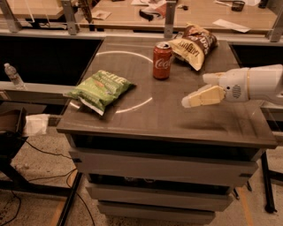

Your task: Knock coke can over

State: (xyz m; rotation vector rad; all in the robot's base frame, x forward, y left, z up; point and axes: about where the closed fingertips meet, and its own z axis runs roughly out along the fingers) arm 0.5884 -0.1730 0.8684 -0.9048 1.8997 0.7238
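The coke can (162,61) is a small red can with white script and a silver top. It stands upright at the back middle of the grey table (150,117). My gripper (200,97), on the white arm reaching in from the right, hovers over the right part of the table. It is to the right of the can and nearer to me, well apart from it, and nothing is seen in it.
A green chip bag (99,89) lies at the table's left front. A brown-and-cream chip bag (193,43) lies just right of the can at the back. A wooden counter (132,11) runs behind. A water bottle (14,76) stands at the far left.
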